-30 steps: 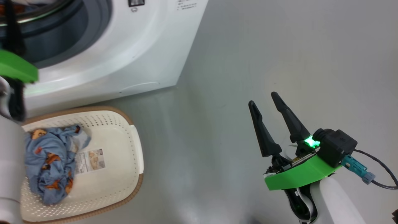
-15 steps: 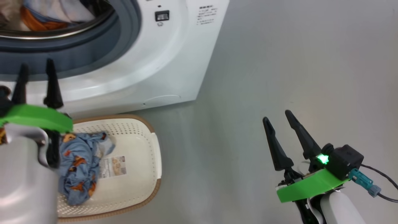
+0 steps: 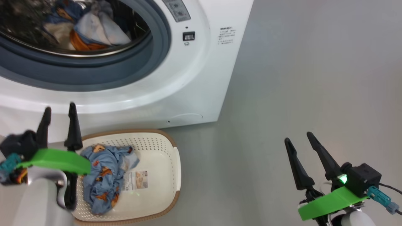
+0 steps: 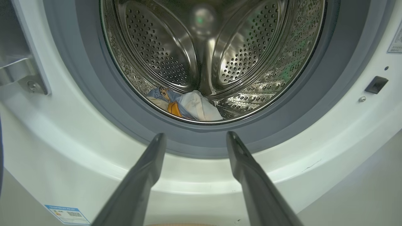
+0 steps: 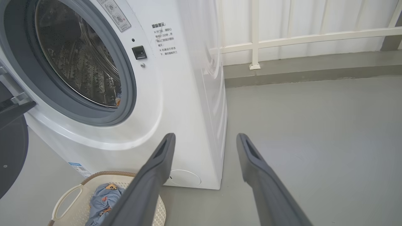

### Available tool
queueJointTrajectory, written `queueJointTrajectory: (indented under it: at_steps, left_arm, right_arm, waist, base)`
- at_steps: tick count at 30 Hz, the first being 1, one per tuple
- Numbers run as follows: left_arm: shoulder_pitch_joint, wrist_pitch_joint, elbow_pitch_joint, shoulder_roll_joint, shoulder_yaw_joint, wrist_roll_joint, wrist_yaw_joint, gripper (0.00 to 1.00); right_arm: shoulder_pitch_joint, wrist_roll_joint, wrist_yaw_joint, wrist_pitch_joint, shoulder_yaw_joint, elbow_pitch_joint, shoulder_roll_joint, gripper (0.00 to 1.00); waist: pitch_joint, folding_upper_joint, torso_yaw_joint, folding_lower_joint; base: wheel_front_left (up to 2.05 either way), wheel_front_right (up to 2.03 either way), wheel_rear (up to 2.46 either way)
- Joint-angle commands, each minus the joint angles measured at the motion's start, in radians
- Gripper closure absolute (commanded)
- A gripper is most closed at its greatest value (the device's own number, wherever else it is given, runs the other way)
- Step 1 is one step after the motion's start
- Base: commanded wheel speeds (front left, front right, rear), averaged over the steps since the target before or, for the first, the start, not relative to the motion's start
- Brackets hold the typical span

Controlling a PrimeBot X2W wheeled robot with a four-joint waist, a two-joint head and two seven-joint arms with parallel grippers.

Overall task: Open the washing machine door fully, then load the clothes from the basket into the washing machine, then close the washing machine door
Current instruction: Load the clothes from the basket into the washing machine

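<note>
The washing machine (image 3: 194,78) stands open, and several clothes (image 3: 91,28) lie in its steel drum (image 4: 176,47). Its black door (image 5: 9,153) is swung out at the left edge of the right wrist view. In front of the machine, on the floor, is the cream basket (image 3: 163,169) with a blue bear-print garment (image 3: 105,175) in it. My left gripper (image 3: 59,108) is open and empty above the basket's left side, pointing at the drum opening. My right gripper (image 3: 298,139) is open and empty over the floor to the right.
Grey floor (image 3: 314,78) spreads to the right of the machine. A white railing (image 5: 298,37) and a low kerb run along the far side. The door's metal hinge (image 4: 19,75) sits left of the opening, and a blue sticker (image 4: 67,215) is low on the machine's front.
The head camera has moved, so the whole picture has shifted down and right. My left gripper has drawn back from the drum opening toward the basket. Both grippers stay open.
</note>
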Motion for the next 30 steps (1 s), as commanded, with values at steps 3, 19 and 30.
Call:
queueJointTrajectory:
  at_steps: [3, 19, 30]
  left_arm:
    - [0.062, -0.005, -0.057, 0.029, 0.04, 0.029, -0.003, 0.0]
    - [0.367, -0.005, -0.244, 0.01, 0.098, 0.043, -0.003, 0.0]
    - [0.554, -0.005, -0.384, -0.021, 0.153, 0.049, -0.003, 0.0]
  right_arm:
    - [0.033, 0.019, 0.002, -0.005, 0.011, -0.02, -0.025, 0.0]
    - [0.141, 0.049, 0.002, -0.005, -0.021, -0.021, -0.069, 0.0]
    - [0.19, 0.061, 0.002, -0.005, -0.034, -0.027, -0.093, 0.0]
  waist:
    - [-0.058, 0.0, 0.03, 0.0]
    - [-0.166, 0.0, 0.034, 0.0]
    - [-0.194, 0.0, 0.032, 0.0]
  base:
    - [0.0, 0.0, 0.0]
    - [0.0, 0.0, 0.0]
    - [0.0, 0.0, 0.0]
